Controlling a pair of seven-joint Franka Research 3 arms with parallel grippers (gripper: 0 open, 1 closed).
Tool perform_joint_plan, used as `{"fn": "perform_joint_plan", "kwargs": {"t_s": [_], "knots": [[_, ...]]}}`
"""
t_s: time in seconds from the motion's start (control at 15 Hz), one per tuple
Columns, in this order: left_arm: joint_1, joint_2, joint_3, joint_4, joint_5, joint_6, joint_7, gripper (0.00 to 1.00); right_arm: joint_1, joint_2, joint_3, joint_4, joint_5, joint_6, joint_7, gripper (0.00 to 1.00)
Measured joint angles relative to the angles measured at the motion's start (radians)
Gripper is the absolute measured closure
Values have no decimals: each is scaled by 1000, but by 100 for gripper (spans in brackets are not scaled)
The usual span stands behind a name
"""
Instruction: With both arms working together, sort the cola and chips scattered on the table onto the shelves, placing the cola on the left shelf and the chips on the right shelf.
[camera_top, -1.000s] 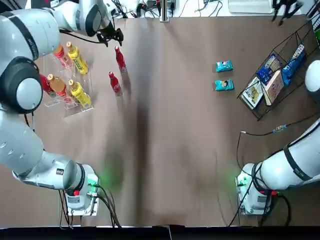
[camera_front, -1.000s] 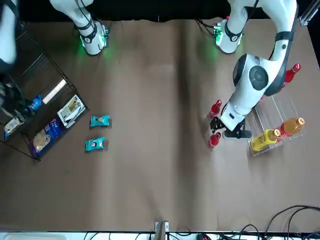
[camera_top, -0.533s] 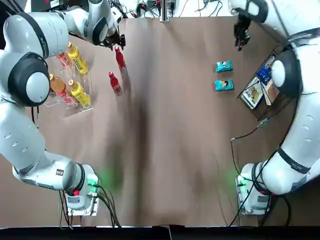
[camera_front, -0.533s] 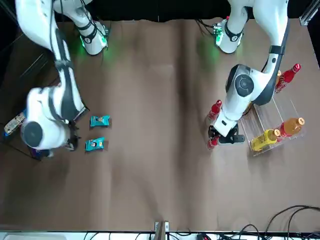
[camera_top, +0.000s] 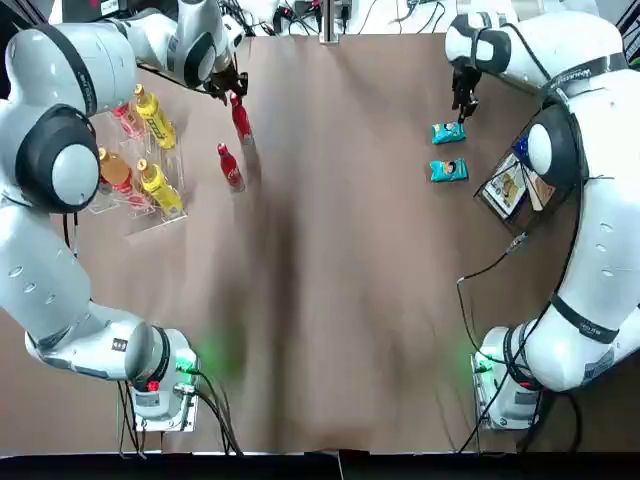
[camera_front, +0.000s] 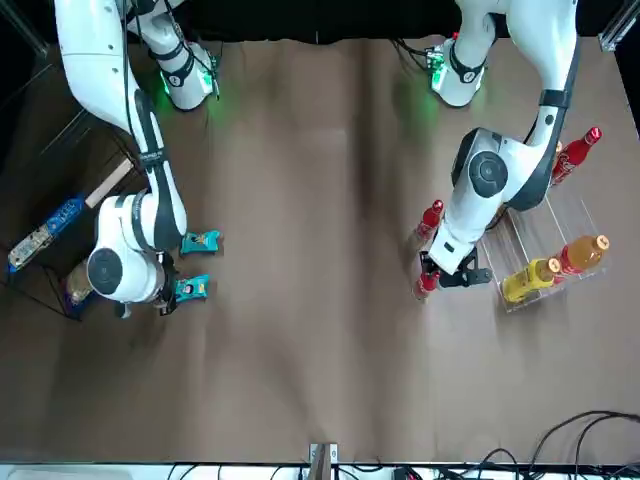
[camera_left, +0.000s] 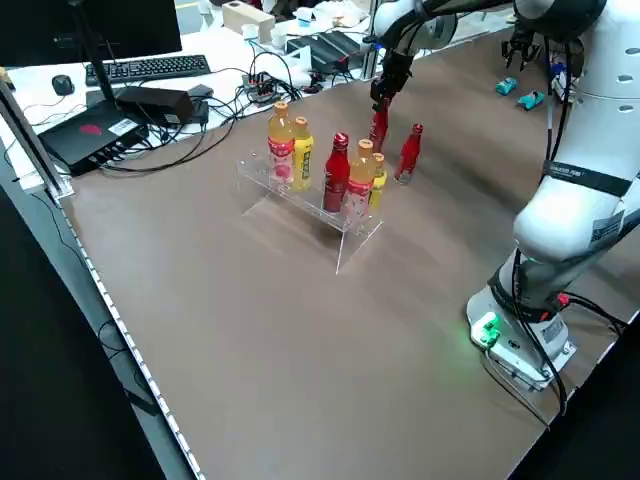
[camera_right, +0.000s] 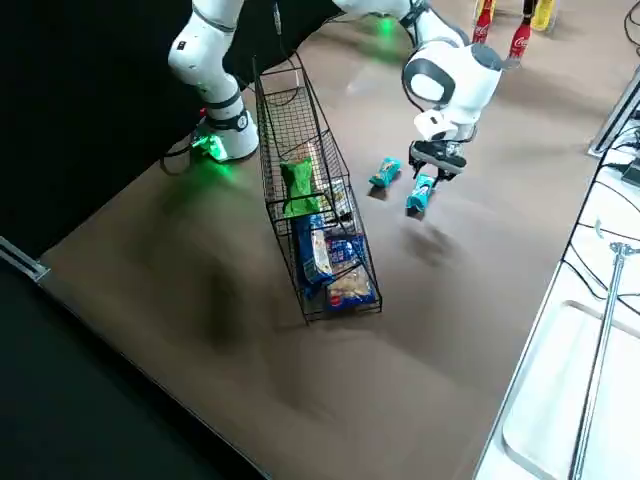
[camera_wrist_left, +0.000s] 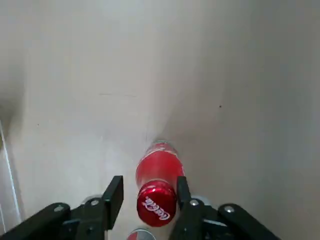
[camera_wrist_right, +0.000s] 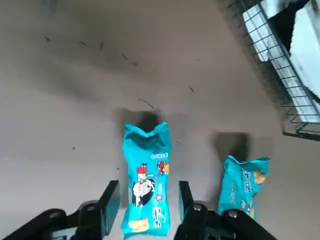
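Both arms are at the pick-up step, each over its own item at the far side of the table (camera_top: 330, 300).

The left gripper (camera_wrist_left: 148, 192) is down over the farther of two loose cola bottles (camera_wrist_left: 157, 182), which stands upright just right of the left shelf (camera_top: 150, 215). Its fingers are spread, one on each side of the cap, and a gap shows only on the left side, so nothing is gripped yet. The other loose cola (camera_top: 229, 166) stands a little nearer, also beside the shelf. A third cola (camera_left: 336, 174) already sits in the shelf among orange and yellow drinks (camera_top: 158, 186).

The right gripper (camera_wrist_right: 149, 197) hangs over the farther teal chip packet (camera_wrist_right: 147, 177), fingers wide and straddling it lengthwise; whether they touch the table I cannot tell. The second teal packet (camera_wrist_right: 242, 185) lies just beside it, nearer the right shelf (camera_right: 300, 130). The green packet (camera_right: 297, 185) is already in that shelf with the flat blue and white packs (camera_right: 335, 265).

So one cola looks sorted and two of each kind are left.

Next, the left fingers should close on the bottle's neck, lift straight up so the neighbouring bottle is not knocked, then carry left to a free slot. The right fingers need to drop fully and pinch the crinkly packet across its width; it may slip or crumple, so a firm, centred grip matters.
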Motion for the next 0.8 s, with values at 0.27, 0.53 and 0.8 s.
{"fn": "perform_joint_plan", "kwargs": {"t_s": [0.27,0.53,0.8], "knots": [[-8,0,0,33,0,-6,-47,58,4,27,22,-7,41,59,5,44],[-10,3,0,34,1,-13,-62,64,5,53,26,-8,50,73,11,44],[-11,6,0,26,1,-20,-66,62,6,87,27,-14,51,109,12,47]]}}
